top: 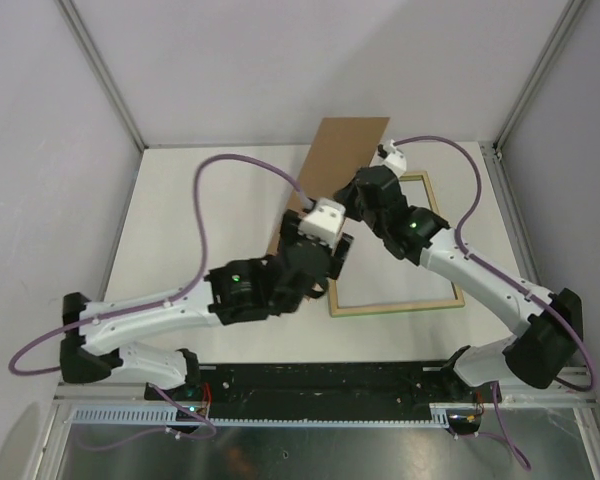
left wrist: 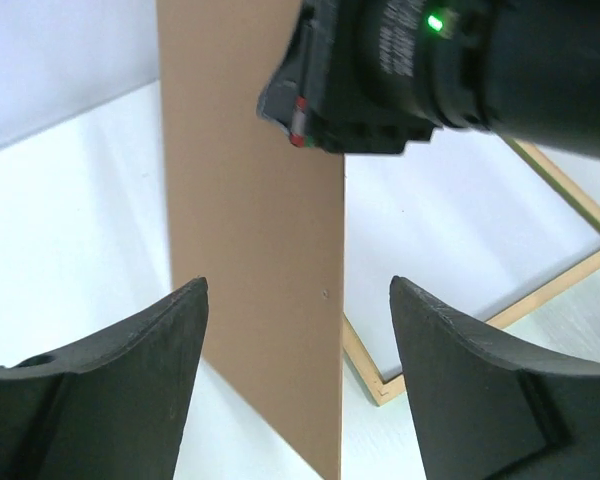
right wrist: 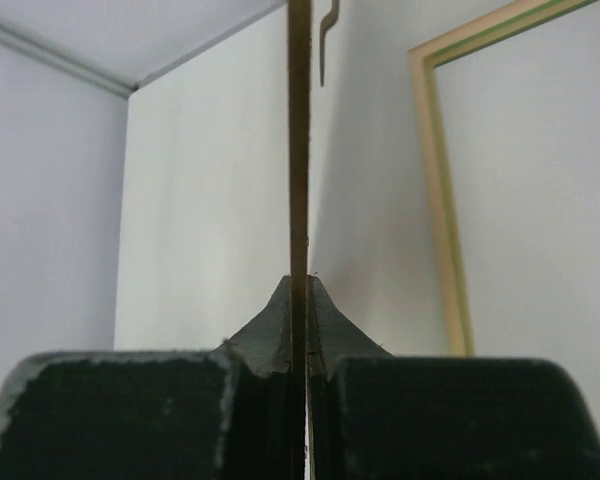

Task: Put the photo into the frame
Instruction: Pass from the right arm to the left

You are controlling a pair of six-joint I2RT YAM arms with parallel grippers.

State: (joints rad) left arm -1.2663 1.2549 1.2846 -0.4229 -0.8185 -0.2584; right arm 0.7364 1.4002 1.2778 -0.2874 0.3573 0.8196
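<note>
A plain brown backing board [top: 345,150] is held up on edge above the table, and it is seen edge-on [right wrist: 299,150] in the right wrist view. My right gripper [right wrist: 300,285] is shut on its near edge. My left gripper [left wrist: 298,290] stands open just before the board's flat face [left wrist: 250,300], with nothing touching its fingers. The frame [top: 395,306] lies flat on the table with its pale wood back up, to the right of the board [left wrist: 540,300] [right wrist: 438,200]. The photo does not show in any view.
The right arm's wrist [left wrist: 400,60] hangs close above the left gripper. A small bent metal clip [right wrist: 325,40] sticks out from the board's far end. Purple cables [top: 210,190] loop over the white table [top: 200,230]. Grey walls close in the left, right and back.
</note>
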